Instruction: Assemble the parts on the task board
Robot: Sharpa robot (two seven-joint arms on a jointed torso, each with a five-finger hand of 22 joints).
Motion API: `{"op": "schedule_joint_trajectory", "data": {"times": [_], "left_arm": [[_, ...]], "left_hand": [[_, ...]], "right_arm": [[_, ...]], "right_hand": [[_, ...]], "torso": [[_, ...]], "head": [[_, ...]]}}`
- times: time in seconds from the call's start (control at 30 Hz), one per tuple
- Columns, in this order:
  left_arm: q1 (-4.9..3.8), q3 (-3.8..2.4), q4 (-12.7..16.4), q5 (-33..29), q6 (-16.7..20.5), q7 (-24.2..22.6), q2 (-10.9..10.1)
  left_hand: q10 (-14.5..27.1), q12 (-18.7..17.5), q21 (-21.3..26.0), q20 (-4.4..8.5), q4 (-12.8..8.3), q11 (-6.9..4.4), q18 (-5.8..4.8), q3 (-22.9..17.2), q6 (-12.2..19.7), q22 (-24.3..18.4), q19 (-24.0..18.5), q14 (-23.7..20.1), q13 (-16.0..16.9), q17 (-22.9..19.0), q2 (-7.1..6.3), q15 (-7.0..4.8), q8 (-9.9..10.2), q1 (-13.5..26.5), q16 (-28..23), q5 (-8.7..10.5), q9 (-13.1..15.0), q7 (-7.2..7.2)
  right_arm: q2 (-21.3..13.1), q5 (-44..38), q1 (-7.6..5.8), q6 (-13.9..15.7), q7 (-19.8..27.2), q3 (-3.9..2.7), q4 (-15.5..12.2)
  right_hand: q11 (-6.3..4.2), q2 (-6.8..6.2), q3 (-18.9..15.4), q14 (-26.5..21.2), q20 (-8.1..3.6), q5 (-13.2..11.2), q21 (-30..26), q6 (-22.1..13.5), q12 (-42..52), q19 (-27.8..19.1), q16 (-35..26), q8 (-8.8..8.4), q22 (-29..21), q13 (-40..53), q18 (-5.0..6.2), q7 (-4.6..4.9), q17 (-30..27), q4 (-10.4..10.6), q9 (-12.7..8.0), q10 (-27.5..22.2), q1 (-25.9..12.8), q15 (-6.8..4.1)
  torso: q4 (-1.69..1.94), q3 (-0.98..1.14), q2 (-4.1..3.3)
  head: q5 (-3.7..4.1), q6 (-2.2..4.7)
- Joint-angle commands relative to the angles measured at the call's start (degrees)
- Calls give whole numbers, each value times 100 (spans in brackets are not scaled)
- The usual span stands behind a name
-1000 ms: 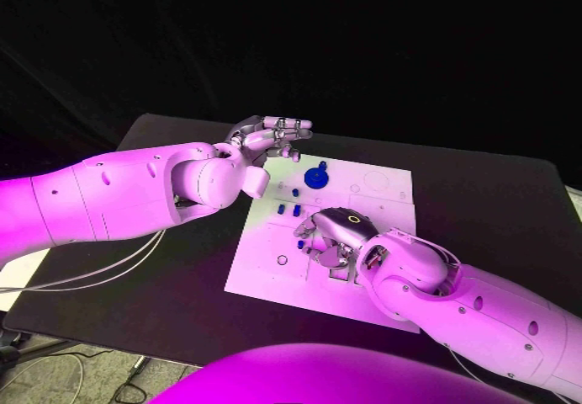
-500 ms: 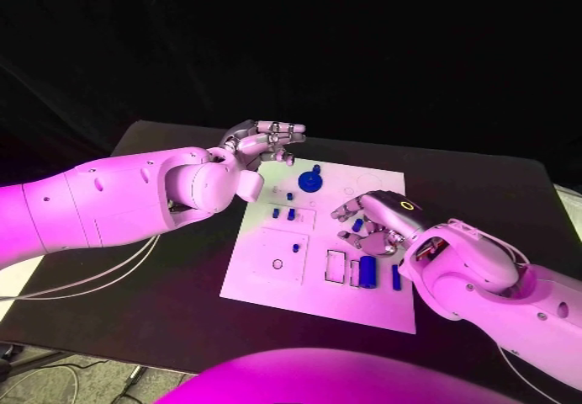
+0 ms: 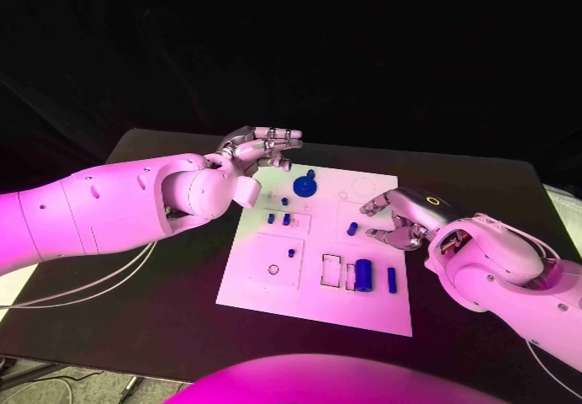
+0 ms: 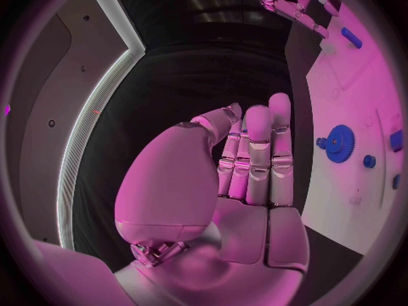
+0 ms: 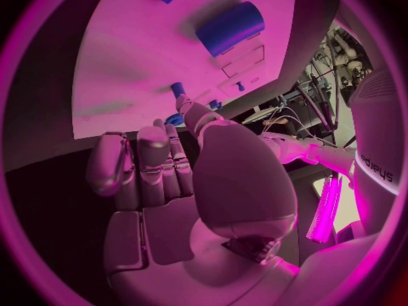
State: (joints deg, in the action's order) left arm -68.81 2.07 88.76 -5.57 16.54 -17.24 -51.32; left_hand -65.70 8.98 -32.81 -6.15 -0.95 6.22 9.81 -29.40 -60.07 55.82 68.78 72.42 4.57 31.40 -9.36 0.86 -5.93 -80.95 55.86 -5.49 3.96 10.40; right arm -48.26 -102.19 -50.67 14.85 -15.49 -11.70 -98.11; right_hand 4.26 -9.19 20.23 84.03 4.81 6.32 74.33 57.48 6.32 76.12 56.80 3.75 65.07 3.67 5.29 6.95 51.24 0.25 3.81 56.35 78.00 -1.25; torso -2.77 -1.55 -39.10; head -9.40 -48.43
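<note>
While the right hand [image 3: 400,220] hovers above the right part of the task board [image 3: 261,286], its fingers are curled loosely and, as far as I can see, they hold nothing; a small blue peg [image 3: 351,228] stands just to its left. The left hand [image 3: 257,149] waits at the far left corner of the board, fingers straight and together, also without any part. On the board lie a blue gear [image 3: 304,183] at the far side, four small pegs [image 3: 277,219] left of the middle, and a thick blue cylinder [image 3: 364,272] with a thin blue bar [image 3: 393,279] at the near right. To do the step well, I think the hand should come down straight over one part, pinch it at the middle and keep it upright for its hole; a tilted part may jam. Compared with one second ago, the right hand has left the middle of the board and moved to the right, so the cylinder and bar are now uncovered; the left hand has hardly changed.
</note>
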Motion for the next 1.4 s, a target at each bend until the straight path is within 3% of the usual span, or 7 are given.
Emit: {"op": "schedule_joint_trajectory", "data": {"times": [0.03,0.63,0.83,1.0,1.4], "left_arm": [[0,-3,9,-22,-127,-25,8],[1,-2,7,-22,-134,-17,12],[1,-2,7,-22,-134,-9,8],[1,-2,9,-22,-140,-2,11],[1,-2,9,-22,-143,6,11]], "left_hand": [[35,25,20,-20,-7,-14,61,33,31,-5,-17,-51,5,-5,55,-6,-21,12,-23,11,-6,6],[35,25,20,-20,-7,-14,61,33,31,-5,-17,-51,5,-5,55,-6,-21,12,-23,11,-6,6],[35,25,20,-20,-7,-14,61,33,31,-5,-17,-51,5,-5,55,-6,-21,12,-23,11,-6,6],[35,25,20,-20,-7,-14,61,33,31,-5,-17,-51,5,-5,55,-6,-21,12,-23,11,-6,6],[35,25,20,-20,-7,-14,61,33,31,-5,-17,-51,5,-5,55,-6,-21,12,-23,11,-6,6]], "right_arm": [[64,-248,-2,-194,-103,-2,68],[438,-158,4,-436,57,27,287],[450,-145,4,-533,69,34,308],[476,-142,4,-600,68,41,336],[594,-143,4,-497,60,66,422]], "right_hand": [[-5,34,-38,45,-30,-36,-28,19,22,28,-11,-5,12,7,30,-41,-8,16,3,23,51,-16],[9,188,29,57,47,-17,6,245,249,84,26,20,68,-1,15,6,-8,86,17,517,109,73],[-9,222,96,63,55,-32,28,412,284,106,69,60,101,-2,12,9,21,101,35,702,125,65],[-41,284,184,92,43,-83,112,572,293,177,199,96,223,1,-14,-11,144,113,51,893,148,39],[-47,297,216,99,32,-132,136,618,259,196,245,89,254,-4,-19,-9,181,136,50,950,125,30]], "torso": [[7,-6,-1],[2,-11,-4],[-12,-9,-3],[-3,-6,-2],[0,-6,-4]], "head": [[22,16],[-6,-21],[-21,-29],[-15,-43],[-24,-60]]}}
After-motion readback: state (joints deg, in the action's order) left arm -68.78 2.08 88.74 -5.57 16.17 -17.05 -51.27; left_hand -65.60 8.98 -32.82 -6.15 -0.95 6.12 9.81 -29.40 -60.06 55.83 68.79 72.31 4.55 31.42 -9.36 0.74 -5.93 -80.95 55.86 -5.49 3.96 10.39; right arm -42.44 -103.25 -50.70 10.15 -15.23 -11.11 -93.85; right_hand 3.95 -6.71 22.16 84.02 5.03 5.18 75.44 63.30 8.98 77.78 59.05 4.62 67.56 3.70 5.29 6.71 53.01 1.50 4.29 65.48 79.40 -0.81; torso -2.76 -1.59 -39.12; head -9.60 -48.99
